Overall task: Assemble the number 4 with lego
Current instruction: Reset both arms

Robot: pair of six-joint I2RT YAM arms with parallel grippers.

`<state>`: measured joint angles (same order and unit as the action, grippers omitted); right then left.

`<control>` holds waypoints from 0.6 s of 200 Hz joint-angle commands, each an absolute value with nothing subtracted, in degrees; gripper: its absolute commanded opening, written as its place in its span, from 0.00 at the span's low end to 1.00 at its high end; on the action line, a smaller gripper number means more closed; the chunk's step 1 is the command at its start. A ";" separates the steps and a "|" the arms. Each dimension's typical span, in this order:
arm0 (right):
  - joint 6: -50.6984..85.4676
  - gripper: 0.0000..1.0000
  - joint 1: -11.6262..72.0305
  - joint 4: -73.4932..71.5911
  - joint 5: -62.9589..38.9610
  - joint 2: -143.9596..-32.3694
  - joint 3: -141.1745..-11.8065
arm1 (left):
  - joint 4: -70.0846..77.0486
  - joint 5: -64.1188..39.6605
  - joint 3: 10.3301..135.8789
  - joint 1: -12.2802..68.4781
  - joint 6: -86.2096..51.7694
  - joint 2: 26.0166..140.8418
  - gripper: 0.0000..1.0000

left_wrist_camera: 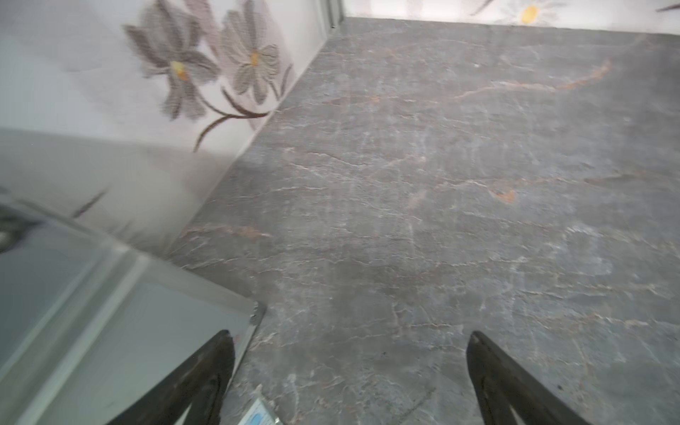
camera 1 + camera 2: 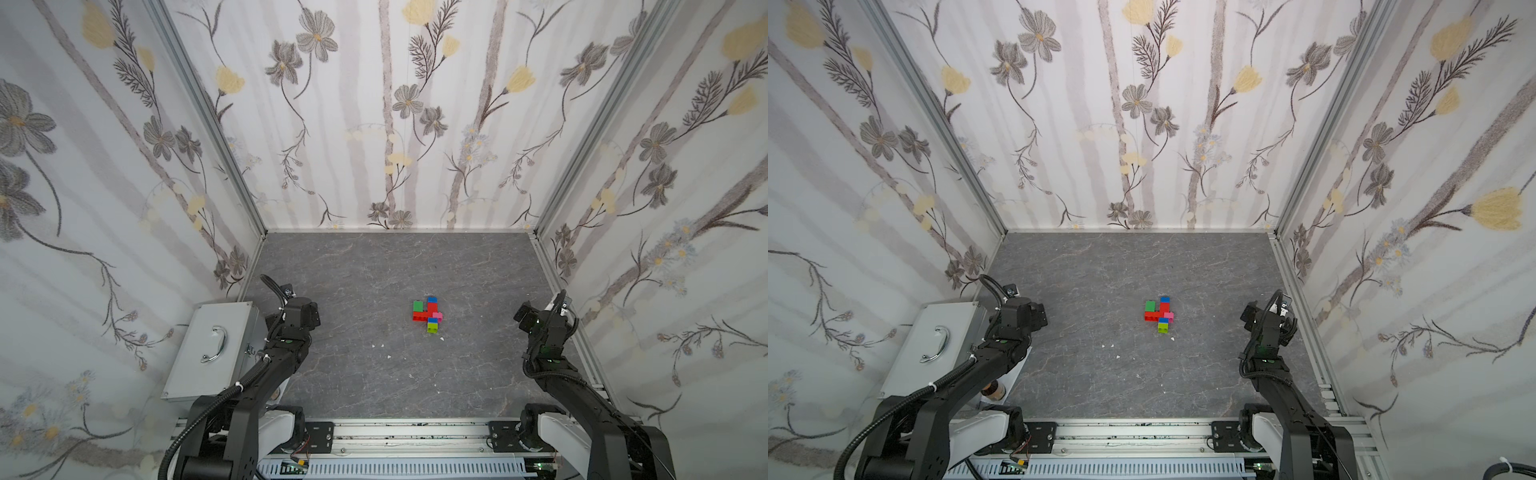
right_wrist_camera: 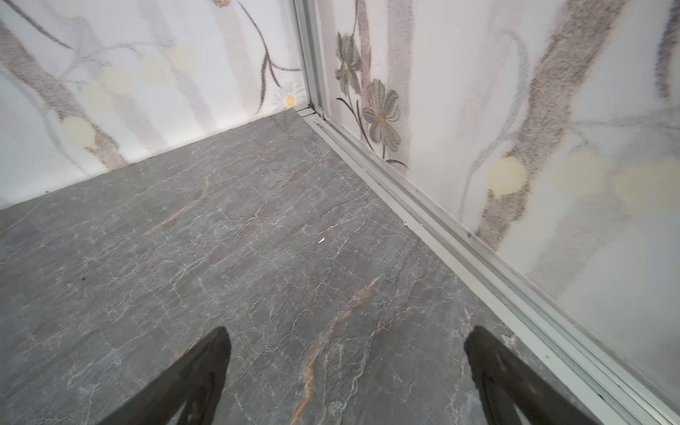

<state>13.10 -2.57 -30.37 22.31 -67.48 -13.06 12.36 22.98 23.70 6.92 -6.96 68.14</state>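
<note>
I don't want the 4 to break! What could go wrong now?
The number 4 lies loose on the table, held by nothing, so any careless sweep across could knock it apart. The open left fingers hang right by the metal box corner and might bump it when moving.

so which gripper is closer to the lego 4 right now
Right, by a modest margin. The right gripper sits open beyond the pink-and-lime side of the number 4; the left gripper, also open, is farther off on its dark green side. Neither touches it.
</note>
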 commanded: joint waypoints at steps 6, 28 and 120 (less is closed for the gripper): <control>7.34 1.00 -3.74 -48.65 10.81 -71.26 -13.34 | 24.56 11.30 25.01 6.16 -2.50 74.31 1.00; 5.14 1.00 -4.39 -54.88 4.04 -75.11 -14.07 | 29.95 8.91 26.62 6.06 0.44 78.91 1.00; 5.59 1.00 -2.45 -72.64 5.10 -85.63 -11.35 | 54.53 8.06 21.83 1.09 -1.29 90.61 1.00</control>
